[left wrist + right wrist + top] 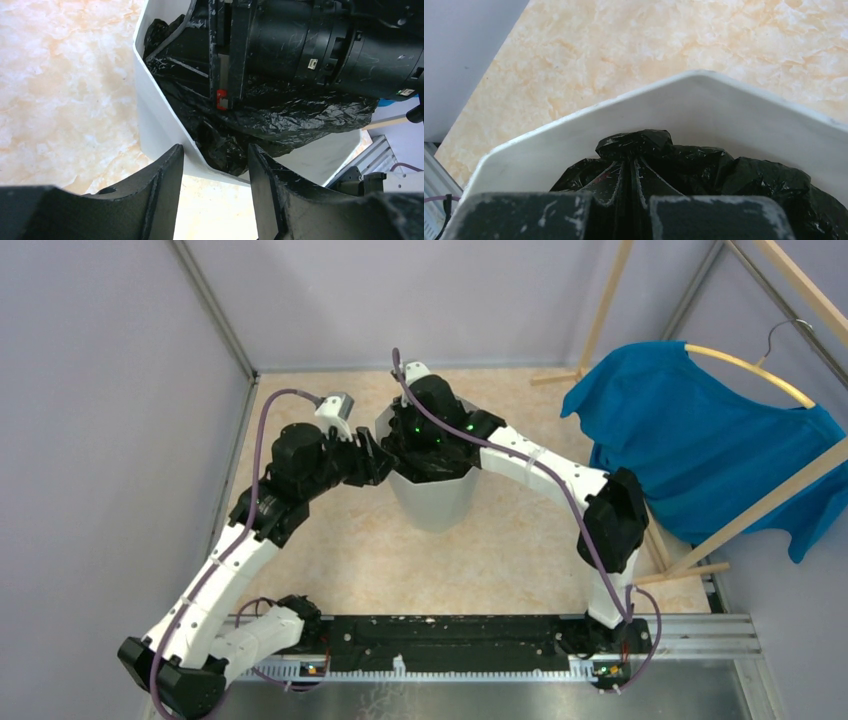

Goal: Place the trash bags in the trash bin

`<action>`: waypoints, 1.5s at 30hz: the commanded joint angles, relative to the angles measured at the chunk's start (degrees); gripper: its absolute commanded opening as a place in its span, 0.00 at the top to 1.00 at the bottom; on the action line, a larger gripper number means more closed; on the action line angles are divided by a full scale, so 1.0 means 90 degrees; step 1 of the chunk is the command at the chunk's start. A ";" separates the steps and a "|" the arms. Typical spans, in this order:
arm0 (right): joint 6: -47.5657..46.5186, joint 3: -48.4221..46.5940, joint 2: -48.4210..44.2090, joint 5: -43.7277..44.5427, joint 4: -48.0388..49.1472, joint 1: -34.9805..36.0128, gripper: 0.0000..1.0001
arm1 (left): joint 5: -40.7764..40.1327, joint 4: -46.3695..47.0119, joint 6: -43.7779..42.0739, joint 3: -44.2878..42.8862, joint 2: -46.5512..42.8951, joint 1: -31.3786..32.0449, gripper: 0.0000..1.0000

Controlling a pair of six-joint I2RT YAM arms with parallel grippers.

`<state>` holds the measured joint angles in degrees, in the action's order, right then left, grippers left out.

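A: Near end first. Left gripper?

B: Jaws spread, nothing between them. It sits outside the trash bin, at a corner of the faceted rim, with the wall just beyond the fingertips.

A: And the trash bag?

B: Inside the bin, crumpled. It heaps up about level with the rim and is not hanging over the wall on the sides I can see. No clear long axis, just a wad spread across the mouth.

A: Right gripper?

B: Down in the bin mouth from above. Fingers pinched together on a fold of the black plastic, with a knot of it bunched at the tips.

A: So which arm matters next?

B: The right, I'd say. The bag lies straight ahead of and under its fingers, bin wall all round. What's left looks like letting go and lifting out. The left is only beside the rim, and the bag is over the wall from it.

A: Risk?

B: Film could cling to the fingers and ride back up.

A: Further out?

B: Bare marbled table, then a blue T-shirt on a hanger at far right, well apart from the bin.
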<state>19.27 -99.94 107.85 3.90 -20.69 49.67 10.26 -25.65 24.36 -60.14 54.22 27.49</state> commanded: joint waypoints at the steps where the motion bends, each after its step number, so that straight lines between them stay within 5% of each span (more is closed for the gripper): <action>1: 0.0007 -0.0056 -0.0494 0.0207 0.0181 0.0043 1.00 | 0.0389 -0.0147 -0.0129 -0.0134 -0.0048 0.0037 0.39; 10: -0.0233 -0.0247 -0.1552 0.0259 -0.0118 0.0038 1.00 | -0.0247 -0.1166 -0.0093 -0.0816 -0.0861 0.0030 0.19; 20: 0.0846 0.0219 -0.2024 0.0023 0.0583 0.0037 1.00 | 0.1208 -0.0074 0.0717 -0.1378 -0.0323 0.0023 0.15; 28: 0.1426 0.0304 -0.2098 0.0012 0.0883 0.0035 1.00 | 0.1603 0.0447 0.0845 -0.1198 0.0401 0.0024 0.29; 45: 0.1613 0.0362 -0.2202 -0.0209 0.0999 0.0038 1.00 | 0.0963 0.0885 0.0770 -0.0958 0.0860 0.0029 0.67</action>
<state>33.04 -96.73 91.07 2.96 -14.48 49.76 19.84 -21.69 31.62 -69.17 61.08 27.59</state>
